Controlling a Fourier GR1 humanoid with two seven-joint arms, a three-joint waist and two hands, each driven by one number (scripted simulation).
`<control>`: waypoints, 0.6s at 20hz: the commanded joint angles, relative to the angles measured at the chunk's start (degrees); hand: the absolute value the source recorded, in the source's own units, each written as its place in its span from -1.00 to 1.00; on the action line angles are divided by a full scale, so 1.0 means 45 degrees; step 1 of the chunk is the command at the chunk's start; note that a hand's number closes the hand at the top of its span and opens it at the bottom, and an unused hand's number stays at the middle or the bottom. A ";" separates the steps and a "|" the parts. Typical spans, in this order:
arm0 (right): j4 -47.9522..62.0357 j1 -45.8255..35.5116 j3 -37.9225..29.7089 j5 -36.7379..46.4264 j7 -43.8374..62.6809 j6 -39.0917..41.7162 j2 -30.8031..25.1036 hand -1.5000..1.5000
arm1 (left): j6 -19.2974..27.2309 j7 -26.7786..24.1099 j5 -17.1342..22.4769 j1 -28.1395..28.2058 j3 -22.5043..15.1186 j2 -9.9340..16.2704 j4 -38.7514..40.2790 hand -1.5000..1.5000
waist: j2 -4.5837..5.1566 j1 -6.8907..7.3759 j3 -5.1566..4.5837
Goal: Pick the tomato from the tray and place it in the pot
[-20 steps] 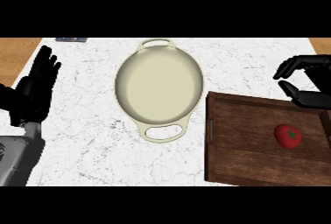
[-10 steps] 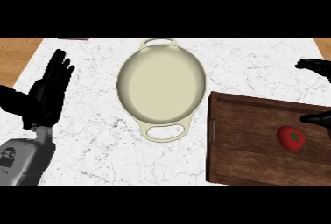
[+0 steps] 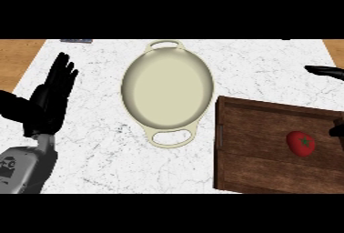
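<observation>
lying on the wooden tray (image 3: 255, 132), a tomato (image 3: 301, 143)

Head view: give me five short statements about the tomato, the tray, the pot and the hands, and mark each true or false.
1. The tomato lies on the wooden tray. True.
2. The pot already holds the tomato. False: the pot is empty.
3. The left hand is open, fingers straight, at the view's left side. True.
4. The right hand is curled round the tomato. False: only its tips show at the view's right edge, and nothing touches the tomato.
5. The tray sits left of the pot. False: it sits to the pot's right.
</observation>
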 commanded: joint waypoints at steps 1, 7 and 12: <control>-0.0608 -0.0053 0.1762 0.2061 -0.2591 0.1477 -0.0975 -1.00 | -0.0059 -0.0063 0.0000 0.0171 0.0088 0.0025 0.0037 0.00 | -0.0052 -0.0177 -0.0030; -0.0413 -0.0389 0.3865 0.4444 -0.3147 -0.0337 -0.1299 -1.00 | 0.0075 0.0114 -0.0182 0.0319 -0.0001 -0.0080 -0.0291 0.00 | -0.0065 -0.0221 -0.0038; 0.0504 -0.0540 0.4514 0.4920 -0.3893 -0.0822 -0.1148 -1.00 | -0.0382 0.0148 0.0138 0.0648 0.0505 0.0191 -0.0334 0.00 | -0.0099 -0.0389 -0.0050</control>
